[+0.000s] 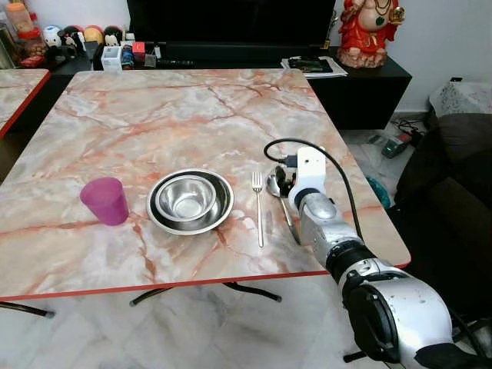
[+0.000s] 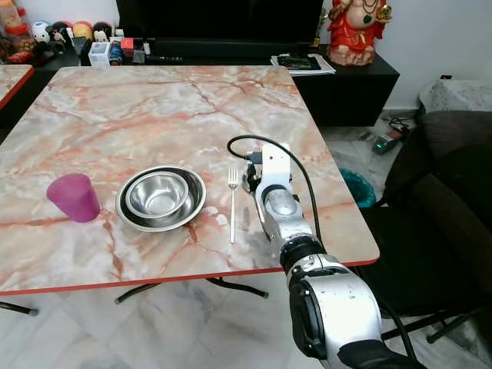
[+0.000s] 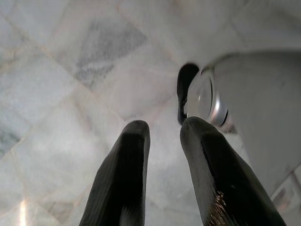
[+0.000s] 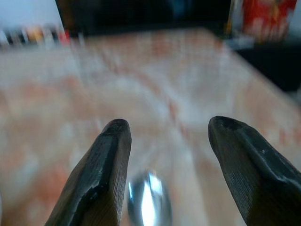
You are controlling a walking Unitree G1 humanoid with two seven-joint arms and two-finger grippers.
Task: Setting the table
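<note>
The spoon [image 1: 275,187] is partly hidden under the right arm; its bowl shows just right of the fork [image 1: 258,207] and points away from the robot, its handle running back toward the near edge of the marble worktop [image 1: 154,115]. The fork lies parallel, tines away, beside the steel bowl [image 1: 190,201] nested in a plate, with the purple cup [image 1: 105,201] farther left. The right end effector [image 4: 164,132] hovers over the spoon, fingers spread, view blurred. The left end effector [image 3: 162,129] hangs above the floor, fingers slightly parted
</note>
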